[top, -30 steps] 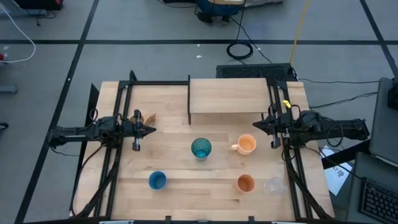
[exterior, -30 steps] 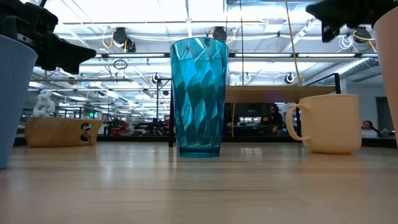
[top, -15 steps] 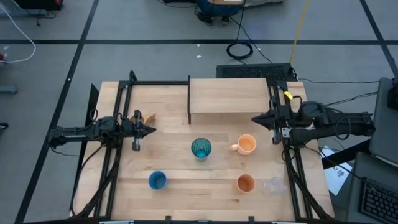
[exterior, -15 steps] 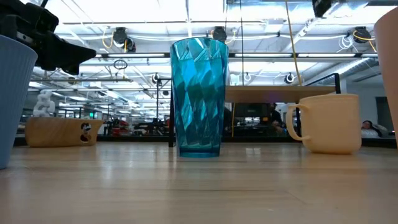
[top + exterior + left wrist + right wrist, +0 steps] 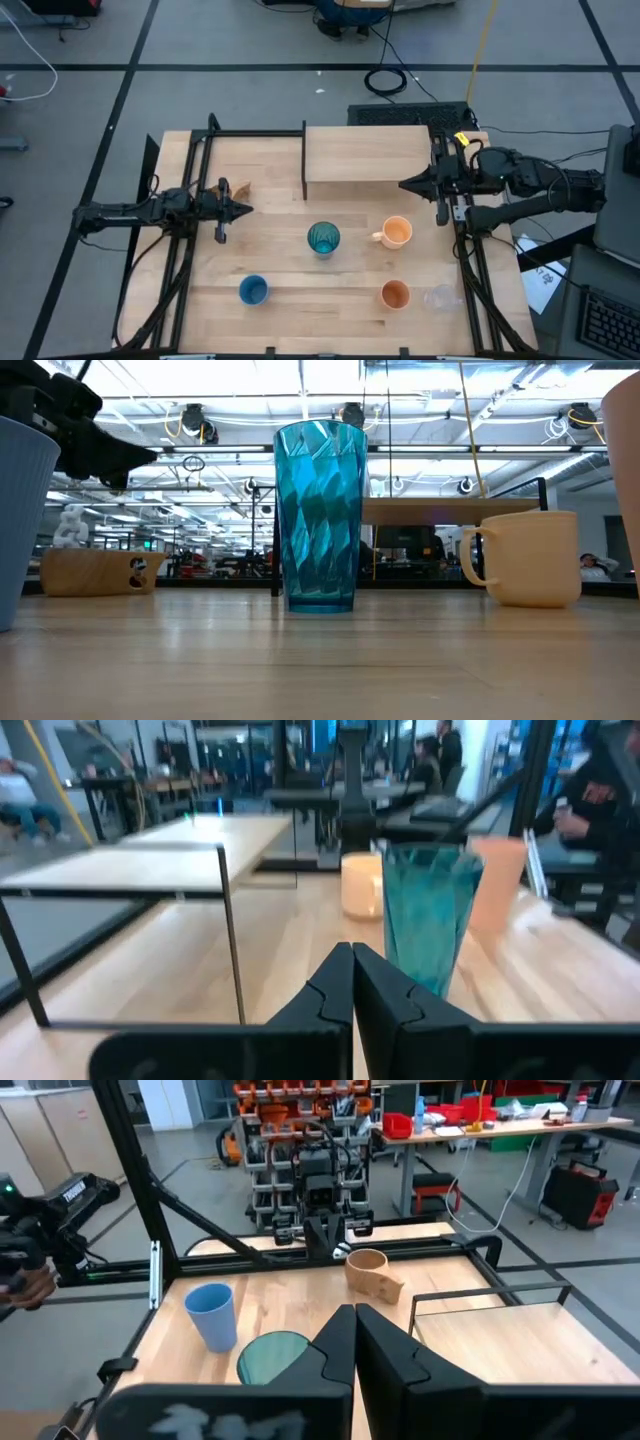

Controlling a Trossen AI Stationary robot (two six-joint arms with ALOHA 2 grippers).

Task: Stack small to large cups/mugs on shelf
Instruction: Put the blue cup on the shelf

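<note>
Six vessels stand apart on the tabletop in the high view: teal tumbler (image 5: 323, 238), orange handled mug (image 5: 396, 232), orange cup (image 5: 395, 294), blue cup (image 5: 253, 290), clear handled cup (image 5: 440, 297) and brown wooden mug (image 5: 236, 189). The shelf (image 5: 365, 153) stands at the far side with nothing on it. My left gripper (image 5: 245, 209) is shut and hovers left of the tumbler, next to the wooden mug. My right gripper (image 5: 403, 185) is shut, raised over the shelf's near right corner, beyond the orange mug. Its wrist view shows the blue cup (image 5: 212, 1315) and the wooden mug (image 5: 372, 1272).
Black metal frame rails (image 5: 190, 250) run along both sides of the table under the arms. The shelf's thin black leg (image 5: 304, 165) stands at its left side. Bare wood lies between the tumbler and the shelf. People and benches show in the room beyond.
My right gripper has risen and moved toward the table's far edge, coming over the shelf's near right corner; it has left the low view's upper right. It stayed shut. The cups have not moved.
</note>
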